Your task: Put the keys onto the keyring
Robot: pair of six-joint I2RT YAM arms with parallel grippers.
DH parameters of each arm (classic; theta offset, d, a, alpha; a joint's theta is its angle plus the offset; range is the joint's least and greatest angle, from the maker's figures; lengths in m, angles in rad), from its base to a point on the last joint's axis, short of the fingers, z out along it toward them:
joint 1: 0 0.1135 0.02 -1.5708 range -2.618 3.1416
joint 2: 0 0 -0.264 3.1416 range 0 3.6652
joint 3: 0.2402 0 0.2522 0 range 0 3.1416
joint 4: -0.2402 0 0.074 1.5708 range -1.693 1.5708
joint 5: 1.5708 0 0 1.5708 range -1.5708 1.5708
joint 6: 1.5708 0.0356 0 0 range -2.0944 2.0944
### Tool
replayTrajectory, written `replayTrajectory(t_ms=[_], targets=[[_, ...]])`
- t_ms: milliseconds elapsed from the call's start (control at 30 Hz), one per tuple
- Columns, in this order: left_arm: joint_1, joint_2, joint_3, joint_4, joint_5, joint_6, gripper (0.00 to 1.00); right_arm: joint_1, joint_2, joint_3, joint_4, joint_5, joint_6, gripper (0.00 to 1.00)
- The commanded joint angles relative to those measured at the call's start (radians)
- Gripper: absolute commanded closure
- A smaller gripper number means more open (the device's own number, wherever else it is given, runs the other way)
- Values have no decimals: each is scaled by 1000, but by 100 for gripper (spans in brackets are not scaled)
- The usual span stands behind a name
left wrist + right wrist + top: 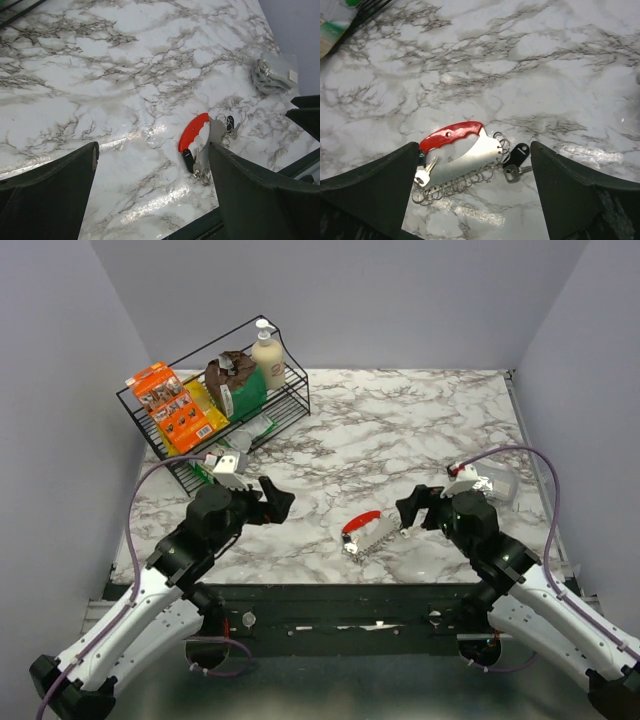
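The keyring (366,532) is seen at lower centre of the top view, its long axis slanted from lower left to upper right, with the keys (519,152) at both its ends. The right gripper (415,504), spread wide and empty, is judged nearer than the left gripper (279,496), likewise wide and empty. No writing can be read.

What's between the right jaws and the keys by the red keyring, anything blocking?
Nothing visible. The right gripper, jaws open, faces the keyring across bare table. The keys lie uncovered against its wire rings, with no other object between them and the jaws.
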Motion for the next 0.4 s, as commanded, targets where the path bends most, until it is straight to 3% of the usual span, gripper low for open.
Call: replayTrajectory(t_ms=[0,200,367], targets=[[6,-75,107,-158,-66,52,1,-86,-7,43,-20,36,-23,0],[6,-94,129,-151,-29,66,1,-136,-3,52,-29,-46,9,0],[8,-154,49,-2,55,80,1,-137,-99,53,-32,-64,28,0]])
